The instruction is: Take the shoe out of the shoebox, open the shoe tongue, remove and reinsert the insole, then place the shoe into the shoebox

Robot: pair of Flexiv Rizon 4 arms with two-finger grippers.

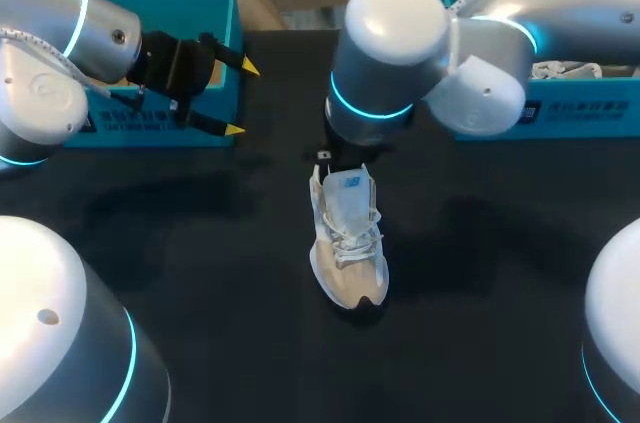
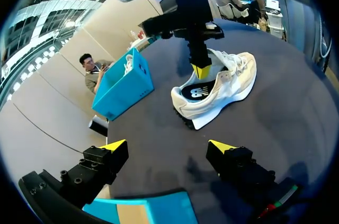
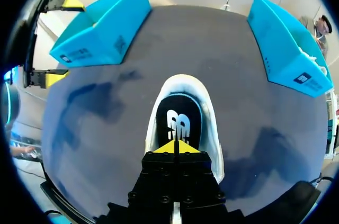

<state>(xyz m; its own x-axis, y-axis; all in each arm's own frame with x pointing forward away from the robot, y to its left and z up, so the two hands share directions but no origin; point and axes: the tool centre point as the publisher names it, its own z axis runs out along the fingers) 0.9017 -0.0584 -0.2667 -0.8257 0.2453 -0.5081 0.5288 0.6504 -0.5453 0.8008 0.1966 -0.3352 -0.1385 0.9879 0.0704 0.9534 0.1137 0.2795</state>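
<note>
Head cam's looking down on table [image 1: 200, 243] from above/behind, L wrist cam's facing the shoe [image 2: 228, 86] from further off, R wrist cam's peering closely into it, all 3 sharing it.

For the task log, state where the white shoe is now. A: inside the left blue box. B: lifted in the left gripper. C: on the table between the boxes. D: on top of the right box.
C: the shoe stands on the table, between the left box and the right box, with the right gripper at its heel opening.
</note>
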